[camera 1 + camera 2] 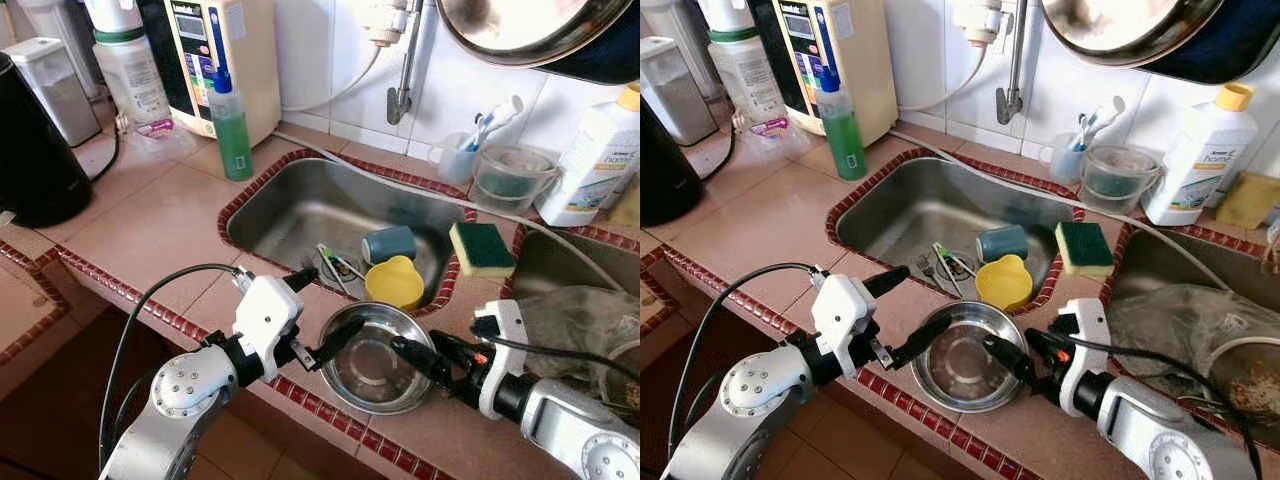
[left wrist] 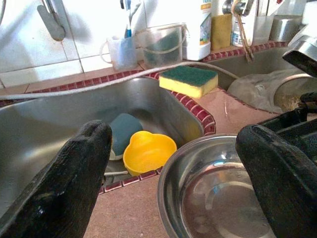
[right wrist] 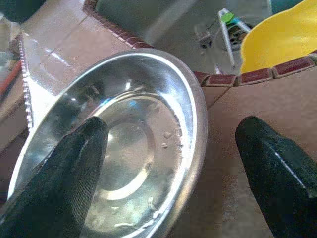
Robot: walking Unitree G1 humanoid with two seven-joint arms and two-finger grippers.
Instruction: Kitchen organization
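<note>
We see a round stainless steel bowl (image 1: 375,368) sitting upright on the terracotta-tiled counter (image 1: 150,220), near its front edge and just in front of the sunken stainless steel sink (image 1: 300,215). The bowl is empty apart from a few water drops on its inner wall.

Our left gripper (image 1: 318,312) reaches in from the left with its jaws spread wide; one black finger lies at the bowl's left rim and the other points toward the sink edge, and nothing is held between them. Our right gripper (image 1: 432,358) comes from the right, jaws also apart: in the right wrist view one finger (image 3: 64,183) sits over the bowl's inside and the other (image 3: 282,173) outside it above the counter, so the rim lies between them. We cannot tell whether either finger touches the metal.

Inside the sink lie a yellow plastic cup (image 1: 395,282), a teal cup (image 1: 389,243) tipped on its side behind it, and some cutlery (image 1: 338,266) near the drain. A yellow sponge with a green scouring top (image 1: 481,249) rests on the rim at the sink's right side. A green bottle of dish soap (image 1: 230,125) stands on the counter behind the sink's left corner, and a white detergent bottle (image 1: 597,160) stands against the tiled wall on the right.
</note>
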